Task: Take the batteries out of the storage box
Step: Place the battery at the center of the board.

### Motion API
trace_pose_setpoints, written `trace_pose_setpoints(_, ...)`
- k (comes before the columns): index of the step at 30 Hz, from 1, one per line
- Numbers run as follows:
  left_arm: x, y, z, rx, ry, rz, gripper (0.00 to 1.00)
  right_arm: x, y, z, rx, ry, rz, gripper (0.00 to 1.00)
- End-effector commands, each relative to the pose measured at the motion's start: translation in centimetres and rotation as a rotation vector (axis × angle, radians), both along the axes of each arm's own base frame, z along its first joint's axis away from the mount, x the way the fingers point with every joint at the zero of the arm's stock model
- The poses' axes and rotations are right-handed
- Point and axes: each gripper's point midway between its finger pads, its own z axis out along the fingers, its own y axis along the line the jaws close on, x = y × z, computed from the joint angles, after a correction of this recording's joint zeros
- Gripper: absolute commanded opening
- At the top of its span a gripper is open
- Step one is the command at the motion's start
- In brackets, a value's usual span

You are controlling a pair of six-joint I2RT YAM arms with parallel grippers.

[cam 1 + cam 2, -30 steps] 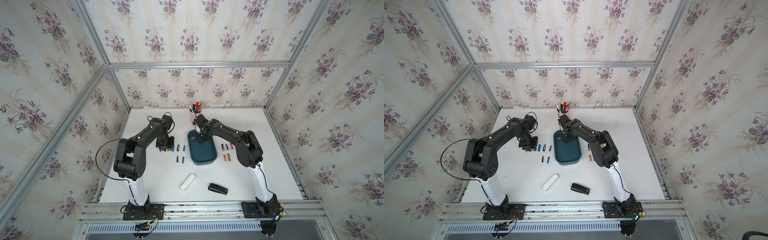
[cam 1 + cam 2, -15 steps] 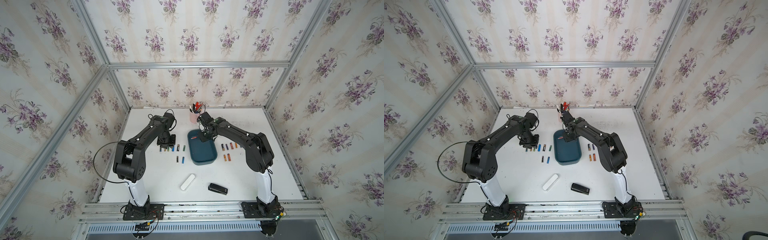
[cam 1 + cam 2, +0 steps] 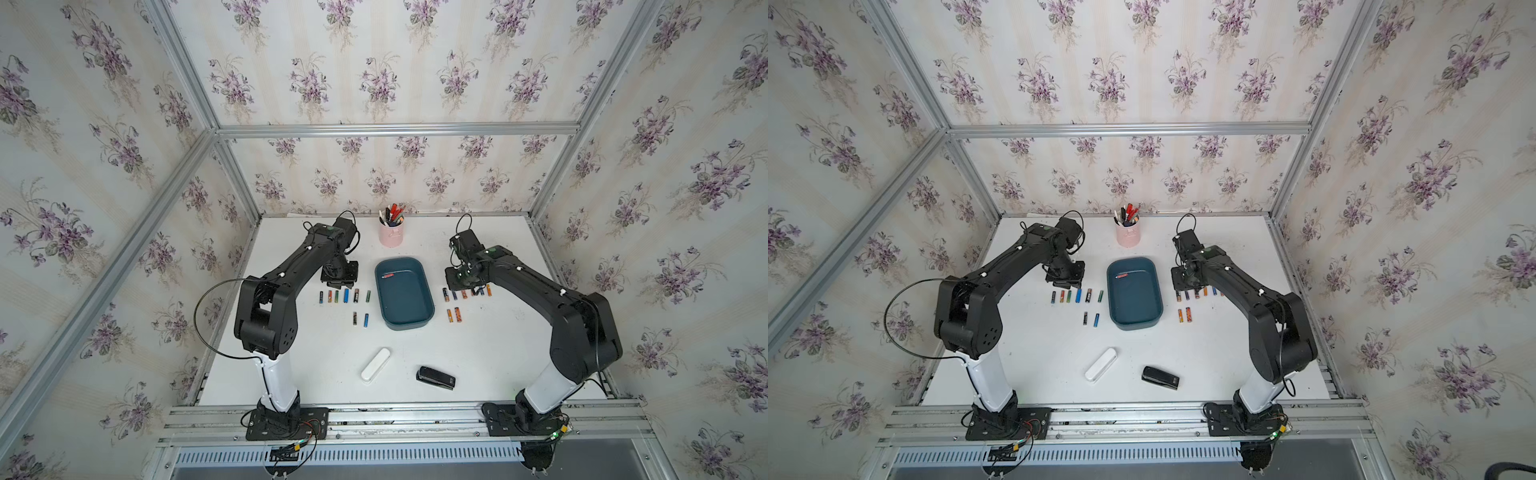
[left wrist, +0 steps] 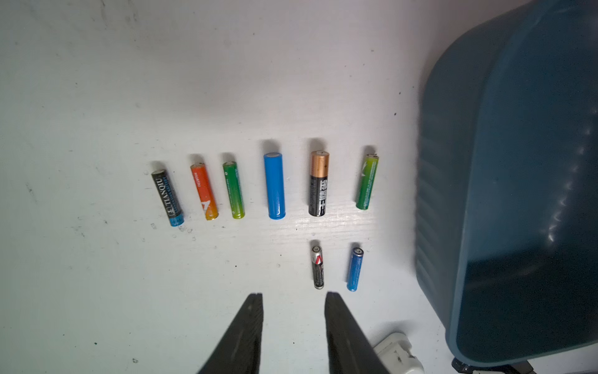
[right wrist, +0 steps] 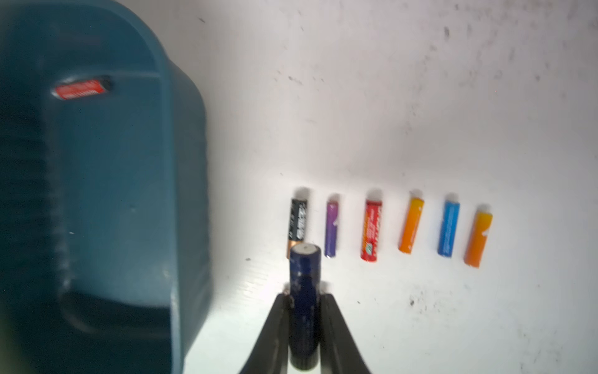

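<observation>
**One Battery in the Claw, One Left in the Box**

The right claw [image 5: 305, 296] is shut tight on a dark blue battery [image 5: 304, 272]. It pinches the battery by its long sides. I think that is so it can lay it down flat and neat, like the others. The claw hangs low over the worktop [image 3: 478, 353], between the storage box [image 3: 405, 303] and the right edge. Right there, six batteries [image 5: 411, 225] lie side by side in a row. The held one is over the end of the row closest to the box.

The left claw [image 4: 293, 311] is open a little and holds nothing. It hovers over the worktop between the box and the left edge. Eight more batteries lie in neat lines below it.

The box sits in the middle of the worktop. Only a red battery [image 3: 389, 275] lies inside, at the end facing the far edge. I think it is the last one to take out. The left claw is free, so it could go for it.
</observation>
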Motion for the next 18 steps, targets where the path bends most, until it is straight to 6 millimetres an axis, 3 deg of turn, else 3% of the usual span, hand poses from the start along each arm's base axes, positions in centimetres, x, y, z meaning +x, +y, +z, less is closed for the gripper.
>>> trace_pose_setpoints(1, -0.3, 0.1, -0.1, 0.020, 0.027, -0.020, 0.38, -0.7, -1.9, -1.4, 0.004, 0.004, -0.039, 0.21)
trace_pose_setpoints(7, -0.4, 0.0, -0.1, 0.031, 0.031, -0.029, 0.38, -2.5, -3.9, -4.6, 0.012, 0.054, -0.058, 0.21)
trace_pose_setpoints(18, -0.7, -0.2, -0.7, 0.040, 0.050, -0.038, 0.38, -3.4, -4.2, -6.8, -0.006, 0.101, -0.067, 0.21)
